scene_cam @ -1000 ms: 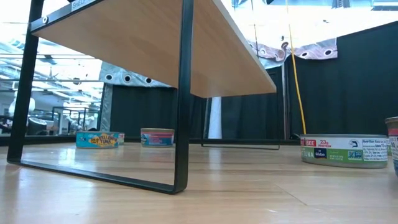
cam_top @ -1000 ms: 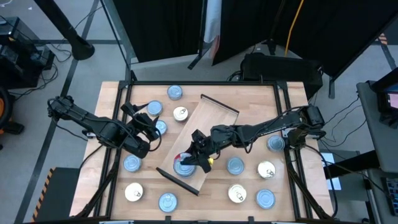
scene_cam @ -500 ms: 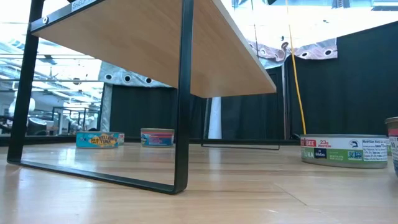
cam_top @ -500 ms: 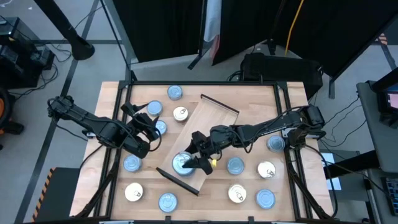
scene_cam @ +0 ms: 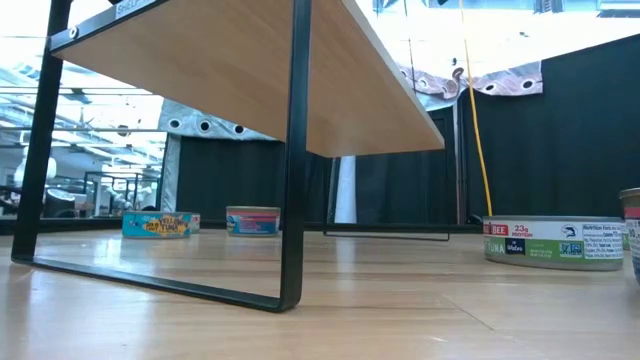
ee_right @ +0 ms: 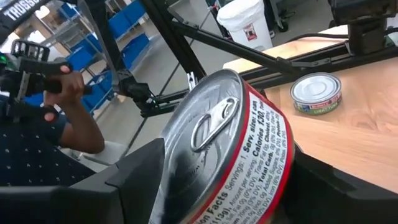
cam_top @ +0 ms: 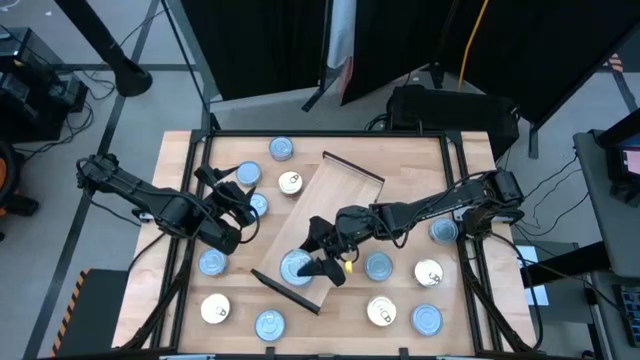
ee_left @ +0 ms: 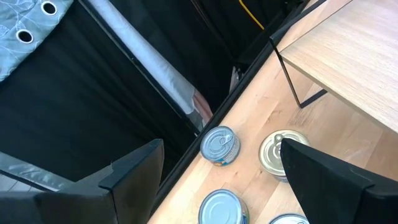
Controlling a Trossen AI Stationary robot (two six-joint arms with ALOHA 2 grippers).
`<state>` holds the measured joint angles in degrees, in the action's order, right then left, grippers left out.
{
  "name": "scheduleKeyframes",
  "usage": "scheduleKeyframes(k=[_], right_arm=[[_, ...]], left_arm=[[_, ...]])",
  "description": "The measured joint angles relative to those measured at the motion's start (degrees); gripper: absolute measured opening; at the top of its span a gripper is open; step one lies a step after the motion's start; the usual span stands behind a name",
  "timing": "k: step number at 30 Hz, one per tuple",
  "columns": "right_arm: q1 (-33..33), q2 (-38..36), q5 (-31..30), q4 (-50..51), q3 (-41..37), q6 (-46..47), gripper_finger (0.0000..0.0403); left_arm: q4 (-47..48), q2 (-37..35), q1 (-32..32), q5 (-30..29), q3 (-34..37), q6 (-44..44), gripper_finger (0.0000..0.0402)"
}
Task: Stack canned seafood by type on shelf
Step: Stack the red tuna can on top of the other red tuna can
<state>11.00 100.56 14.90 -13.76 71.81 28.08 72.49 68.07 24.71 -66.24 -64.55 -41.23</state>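
1. Thirteen small flat round seafood tins (cam_top: 282,148) show from above. Eight have blue tops, four have pale silver-gold pull-tab tops, and one more is counted in point 2.
2. One tin, a silvery pull-tab tin with a red side label (ee_right: 230,149), rests on the near end of the long light wooden shelf (cam_top: 345,190). It is the only tin on the shelf.
3. One shelf lies slantwise in the middle of the butcher-block tabletop (cam_top: 420,160), with a dark rail at each short end.
4. Twelve tins sit on the tabletop around the shelf: five to its left, two near its far left corner, and five to its right.
5. Two arms are in view. The right gripper (cam_top: 325,255) is at the shelf's near end, its jaws spread wide on either side of the red-sided tin. I cannot tell whether they touch it.
6. The left gripper (cam_top: 235,205) hangs over the left of the tabletop above blue-topped tins, its jaws wide apart and holding nothing.
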Motion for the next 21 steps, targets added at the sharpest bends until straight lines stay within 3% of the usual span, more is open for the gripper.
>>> scheduleKeyframes(k=[13,21], right_arm=[[0.0,-1.3,-1.9,3.2,0.0,-8.1,0.0279],[0.0,-2.3,-3.4,4.7,-0.1,-9.3,0.0308]], left_arm=[[0.0,0.0,0.0,0.0,0.0,0.0,0.0322],[0.0,0.0,0.0,0.0,0.0,0.0,0.0322]])
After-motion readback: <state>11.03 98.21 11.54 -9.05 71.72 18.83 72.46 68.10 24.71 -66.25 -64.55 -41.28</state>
